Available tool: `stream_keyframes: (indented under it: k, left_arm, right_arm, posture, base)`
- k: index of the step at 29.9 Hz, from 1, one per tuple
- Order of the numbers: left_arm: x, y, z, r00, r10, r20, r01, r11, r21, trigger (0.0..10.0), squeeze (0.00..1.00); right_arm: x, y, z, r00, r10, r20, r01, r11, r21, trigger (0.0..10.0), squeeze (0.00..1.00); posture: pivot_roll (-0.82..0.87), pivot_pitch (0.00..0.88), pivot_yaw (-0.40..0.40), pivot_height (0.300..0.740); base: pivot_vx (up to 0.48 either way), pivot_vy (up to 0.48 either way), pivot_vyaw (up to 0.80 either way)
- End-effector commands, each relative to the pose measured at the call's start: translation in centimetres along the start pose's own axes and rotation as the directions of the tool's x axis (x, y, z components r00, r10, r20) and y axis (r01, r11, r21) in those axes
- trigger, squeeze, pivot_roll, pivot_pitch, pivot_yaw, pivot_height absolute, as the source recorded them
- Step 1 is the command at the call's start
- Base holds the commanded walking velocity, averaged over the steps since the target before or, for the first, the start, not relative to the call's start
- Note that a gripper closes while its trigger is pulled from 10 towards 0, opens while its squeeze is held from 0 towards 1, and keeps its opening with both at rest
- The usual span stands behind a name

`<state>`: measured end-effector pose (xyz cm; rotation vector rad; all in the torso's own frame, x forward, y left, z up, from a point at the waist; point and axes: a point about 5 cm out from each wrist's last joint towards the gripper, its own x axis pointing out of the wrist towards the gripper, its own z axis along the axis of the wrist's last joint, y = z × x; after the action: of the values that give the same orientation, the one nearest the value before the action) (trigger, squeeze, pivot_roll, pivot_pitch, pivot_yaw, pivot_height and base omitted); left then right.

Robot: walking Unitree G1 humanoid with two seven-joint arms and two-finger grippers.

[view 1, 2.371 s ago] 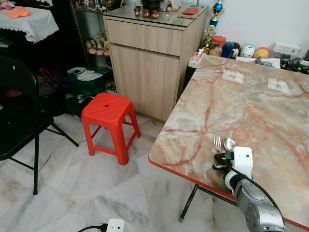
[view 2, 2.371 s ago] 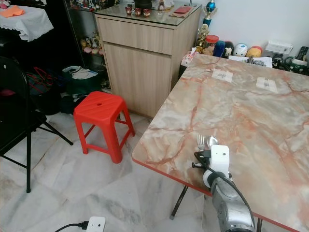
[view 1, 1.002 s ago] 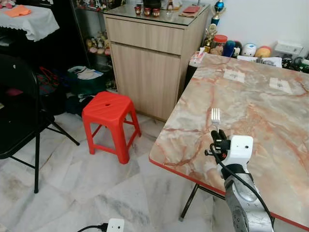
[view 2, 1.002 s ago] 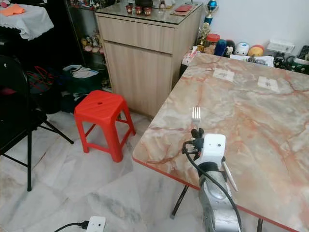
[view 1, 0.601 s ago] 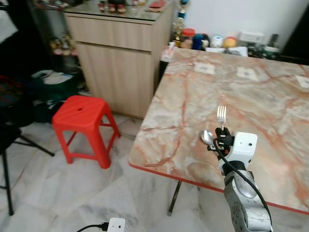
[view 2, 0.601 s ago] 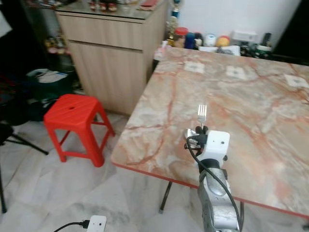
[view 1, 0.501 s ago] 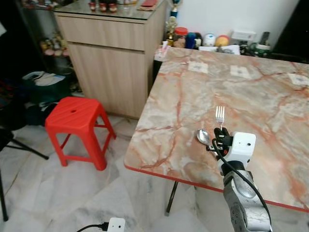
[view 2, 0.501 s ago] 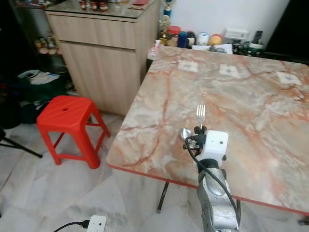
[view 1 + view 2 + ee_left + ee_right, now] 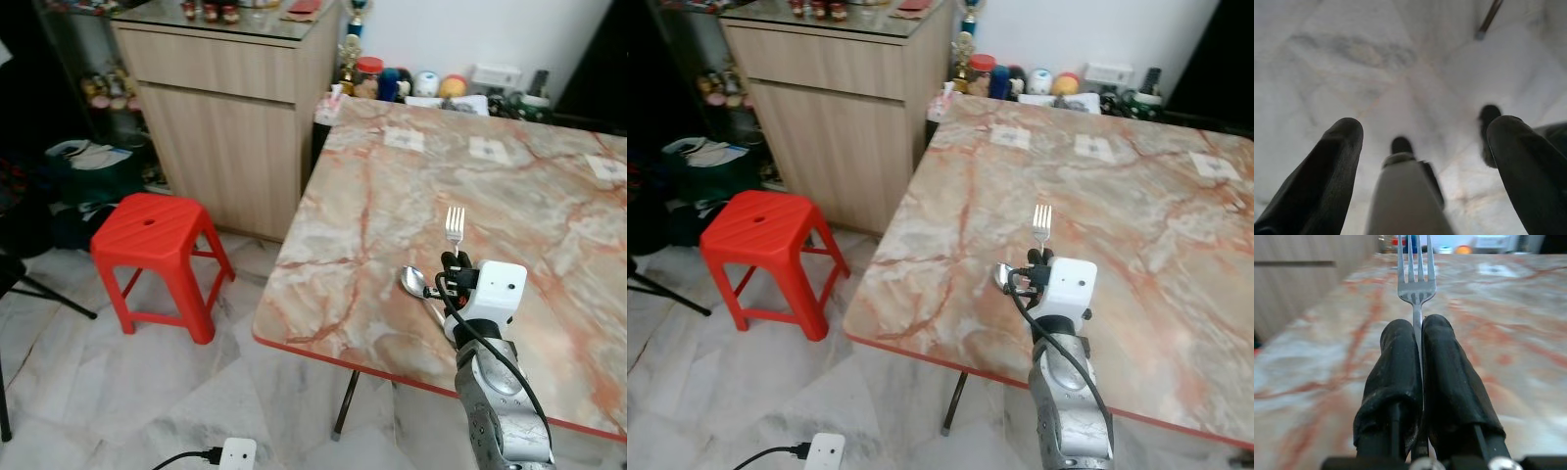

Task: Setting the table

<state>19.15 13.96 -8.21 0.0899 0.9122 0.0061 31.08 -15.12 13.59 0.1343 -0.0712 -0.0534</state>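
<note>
My right gripper [image 9: 454, 266] is shut on a silver fork [image 9: 454, 224], which it holds about level with the tines pointing forward, over the near part of the marbled pink table [image 9: 372, 196]. In the right wrist view both black fingers [image 9: 1400, 352] press together on the fork's neck [image 9: 1417, 284]. A silver spoon [image 9: 412, 282] lies on the table just left of that gripper; its handle runs behind the wrist. My left gripper [image 9: 1425, 132] hangs open above the pale marble floor, holding nothing.
A red plastic stool [image 9: 147, 230] stands on the floor left of the table. Behind it is a wooden cabinet [image 9: 235, 108]. Jars and toys [image 9: 431, 83] line the table's far edge, with white square mats [image 9: 404, 140] nearby. The white housing of my left gripper is above the floor.
Fork and spoon were both on the table at my right gripper 2.4 s ago; now the spoon lies on the table and the fork is gripped, held higher. The camera has turned right.
</note>
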Motion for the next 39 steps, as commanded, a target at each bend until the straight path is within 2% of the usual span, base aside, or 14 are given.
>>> stream_keyframes:
  k: [1,7,39]
  left_arm:
    - [-0.07,-0.45,-0.32,1.000,-0.007,-0.014,0.007,1.000,0.025,10.0,0.00]
    - [-0.09,-0.49,-0.42,1.000,-0.010,-0.016,0.010,1.000,0.023,10.0,0.00]
    - [-0.10,-0.28,-0.53,1.000,-0.013,-0.018,0.013,0.999,0.048,10.0,0.00]
  right_arm:
    - [0.02,-1.08,-0.01,0.999,-0.034,-0.005,0.034,0.999,-0.011,10.0,0.00]
    - [0.02,-1.02,-0.05,0.999,-0.036,-0.004,0.036,0.999,-0.008,10.0,0.00]
    - [-0.02,-0.38,0.02,1.000,-0.014,0.027,0.015,0.999,-0.043,10.0,0.00]
  posture:
    - [0.01,0.080,-0.028,0.740]
    - [0.01,0.074,-0.028,0.740]
    - [0.01,0.066,-0.018,0.740]
  base:
    - [0.000,-0.247,0.00]
    - [0.000,-0.249,-0.78]
    - [0.000,-0.223,0.00]
